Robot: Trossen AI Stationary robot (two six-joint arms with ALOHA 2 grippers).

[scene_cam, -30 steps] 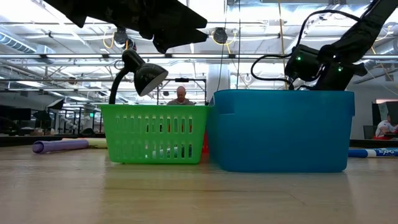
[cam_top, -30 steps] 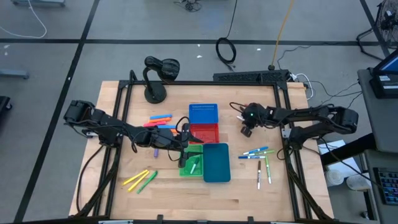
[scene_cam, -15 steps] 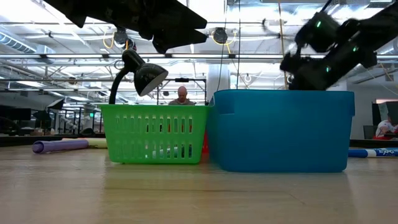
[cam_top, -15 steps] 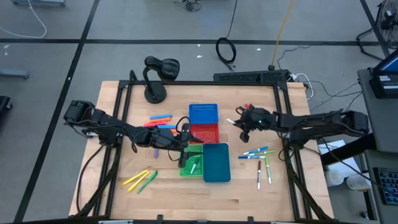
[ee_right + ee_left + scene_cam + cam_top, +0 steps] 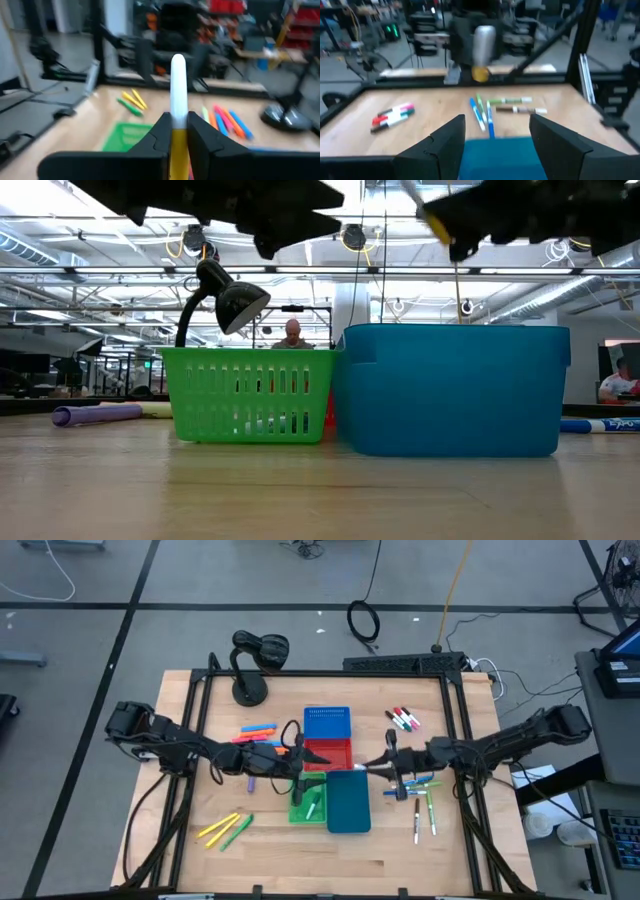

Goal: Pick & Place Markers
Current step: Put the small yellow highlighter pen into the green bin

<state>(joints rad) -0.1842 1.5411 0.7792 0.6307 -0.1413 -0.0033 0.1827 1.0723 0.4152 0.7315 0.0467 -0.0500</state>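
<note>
High view: two dark arms reach inward over the table [image 5: 180, 850] toward four bins at its centre.
Right arm: stretched high above the table from the right edge, nearly straight, wrist pointing at the bins.
Right claw [image 5: 372, 768]: clenched on a marker [image 5: 177, 95], white-bodied with a yellow lower part; it hangs just beside the teal bin [image 5: 347, 802], at that bin's far right corner.
Right wrist view: held marker stands upright between the two dark fingers [image 5: 155, 137], tip away from the camera.
Left arm: reaches from the left edge across the table, elbow bent, forearm running toward the bins.
Left claw [image 5: 300, 752]: released, holding nothing, fingers spread, above the red bin [image 5: 332, 753] and near the green bin [image 5: 309, 802].
Left wrist view: spread fingers [image 5: 451, 136] frame the teal bin, with blue and green markers [image 5: 482, 112] on the table beyond it.
Low view: both arms show only as dark shapes above the green and teal bins.
Other markers: orange, pink and blue group [image 5: 258, 730] left of the blue bin [image 5: 327, 722]; yellow and green group [image 5: 226, 829] at near left; red and pink group [image 5: 404, 719] at far right; one white-bodied marker [image 5: 313, 805] inside the green bin.
Lamp [image 5: 255, 658]: black, at the table's far edge.
</note>
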